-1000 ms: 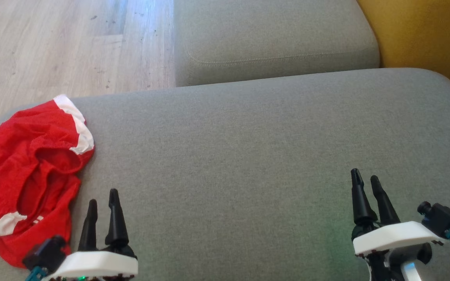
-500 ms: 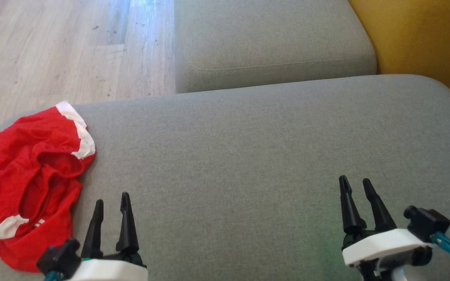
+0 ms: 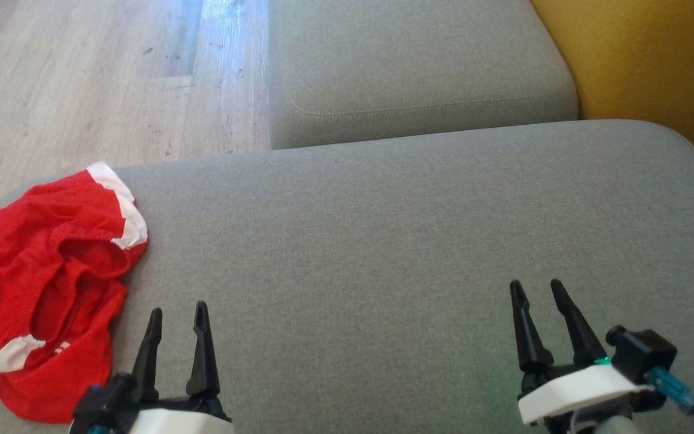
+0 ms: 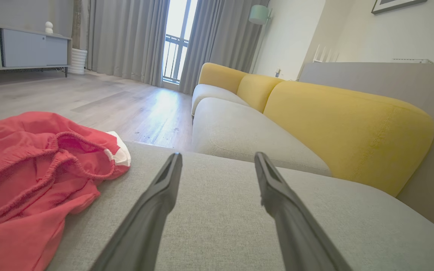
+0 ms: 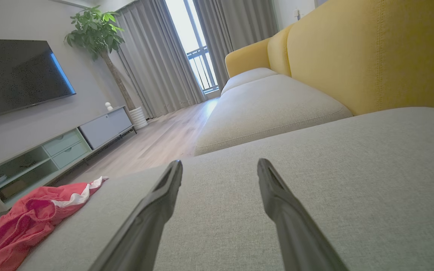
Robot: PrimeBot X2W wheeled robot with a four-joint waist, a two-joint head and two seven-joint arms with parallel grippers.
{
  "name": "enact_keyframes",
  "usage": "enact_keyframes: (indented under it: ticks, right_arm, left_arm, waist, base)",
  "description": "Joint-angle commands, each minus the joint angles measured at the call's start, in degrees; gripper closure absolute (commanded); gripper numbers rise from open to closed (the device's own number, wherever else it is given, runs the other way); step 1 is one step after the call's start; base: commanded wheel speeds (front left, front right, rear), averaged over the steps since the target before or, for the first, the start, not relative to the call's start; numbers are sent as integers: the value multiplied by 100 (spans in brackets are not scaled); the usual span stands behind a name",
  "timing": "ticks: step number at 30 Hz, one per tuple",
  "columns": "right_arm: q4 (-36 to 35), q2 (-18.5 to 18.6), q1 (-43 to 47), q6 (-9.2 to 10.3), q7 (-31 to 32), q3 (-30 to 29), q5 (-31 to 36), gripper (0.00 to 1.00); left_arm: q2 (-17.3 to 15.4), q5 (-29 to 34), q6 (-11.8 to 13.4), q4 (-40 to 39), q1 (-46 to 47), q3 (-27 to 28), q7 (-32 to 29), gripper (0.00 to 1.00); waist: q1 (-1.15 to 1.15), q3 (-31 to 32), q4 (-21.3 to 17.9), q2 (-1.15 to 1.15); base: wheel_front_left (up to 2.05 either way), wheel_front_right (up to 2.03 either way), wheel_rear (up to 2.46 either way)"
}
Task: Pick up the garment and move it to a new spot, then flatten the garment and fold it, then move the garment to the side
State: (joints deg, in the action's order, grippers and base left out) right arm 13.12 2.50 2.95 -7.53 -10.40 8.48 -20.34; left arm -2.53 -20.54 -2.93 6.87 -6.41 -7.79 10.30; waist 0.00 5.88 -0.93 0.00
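Note:
The garment is a crumpled pair of red shorts with white trim, lying at the left end of the grey sofa seat. It also appears at the left of the left wrist view and at the lower left of the right wrist view. My left gripper hovers open just right of the garment's near part, touching nothing. My right gripper stands open over bare cushion at the lower right, far from the garment. Nothing sits between either pair of fingers.
A second grey seat cushion lies beyond the one in front. A yellow backrest runs along the right. Wood floor lies past the sofa's left edge. A TV cabinet and a potted plant stand across the room.
The head camera has tilted, shifting the whole picture down a little. Both grippers sit lower in the view, the left one further right and the right one further left, both still open. The garment lies as before.

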Motion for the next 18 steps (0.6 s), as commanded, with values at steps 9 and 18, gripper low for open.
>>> enact_keyframes:
  ticks: [9,18]
  right_arm:
    - [-67,34,-107,4,-247,222,754,0]
    - [17,37,-91,4,-382,352,1482,0]
  left_arm:
    - [-33,741,184,-15,81,53,257,0]
    - [-34,1105,227,145,54,3,392,0]
  waist:
    - [0,93,-17,0]
    - [0,147,-24,0]
  base:
    - [0,0,0]
    - [0,0,0]
